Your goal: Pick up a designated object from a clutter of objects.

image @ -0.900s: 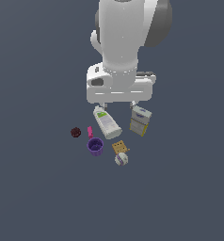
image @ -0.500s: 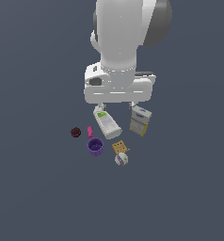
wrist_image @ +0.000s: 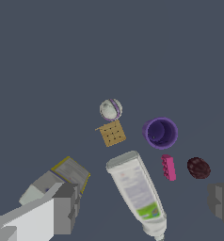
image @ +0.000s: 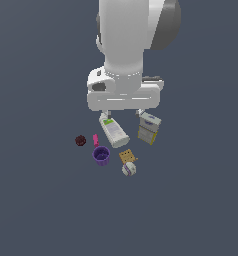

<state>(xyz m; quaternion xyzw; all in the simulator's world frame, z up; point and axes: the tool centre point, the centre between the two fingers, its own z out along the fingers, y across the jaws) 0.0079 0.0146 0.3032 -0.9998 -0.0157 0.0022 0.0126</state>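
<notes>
Seven small things lie in a loose cluster on the dark grey bench, below the white arm that hangs over them in the exterior view.

Going from the exterior view's left to its right: the maroon ball sits at the outer edge of the group, on its own, apart from everything else. Just beside it to the right is a small pink block, then the purple cup, which stands upright with its mouth open to the top; the ball is clearly smaller than the cup. Next comes the white bottle with a green label, lying on its side, one end tucked under the arm's wide white wrist block. Near the cup's right side lies the tan square, flat on the bench, and the white-purple round thing touches or nearly touches its lower corner. Farthest right is the grey-yellow carton, tilted, partly under the wrist block.

The wrist view shows the same group from above: the ball beside the pink block, the cup, the bottle, the square, the round thing and the carton.

The fingers are spread wide, one at each side edge of the wrist view, with nothing between them. They are above the bottle and the carton, not over the ball, and touch none of the things.
</notes>
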